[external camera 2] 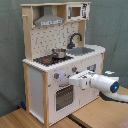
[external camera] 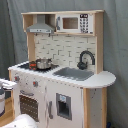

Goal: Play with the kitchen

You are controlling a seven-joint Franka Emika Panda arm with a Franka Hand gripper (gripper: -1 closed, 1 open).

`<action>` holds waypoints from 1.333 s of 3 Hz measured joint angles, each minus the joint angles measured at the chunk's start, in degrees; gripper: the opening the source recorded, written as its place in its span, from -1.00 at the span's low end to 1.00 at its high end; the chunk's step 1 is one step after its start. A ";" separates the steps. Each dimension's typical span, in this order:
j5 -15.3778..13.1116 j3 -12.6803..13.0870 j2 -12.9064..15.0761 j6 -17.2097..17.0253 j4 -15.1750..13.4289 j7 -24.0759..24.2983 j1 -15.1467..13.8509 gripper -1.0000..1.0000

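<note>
Matt white-painted, light-wood kitchen (external camera: 65, 95), shiny metal pot (external camera: 43, 63), glossy white arm (external camera 2: 102, 82)

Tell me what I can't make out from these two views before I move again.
- Gripper fingers: in the second exterior view the arm's white body hides them against the kitchen front.
- What the arm touches: same view, same block.
- Arm in the first exterior view: only the gripper at the left edge and a white part at the bottom edge.
- Pot contents: too blurred in both exterior views.
</note>
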 joint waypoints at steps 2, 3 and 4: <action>0.07 1.99 0.01 2.34 6.72 2.14 -8.18 1.00; 0.00 2.76 -0.01 -0.76 10.38 2.67 -11.27 1.00; -0.02 2.71 -0.01 -0.61 14.27 0.66 -15.07 1.00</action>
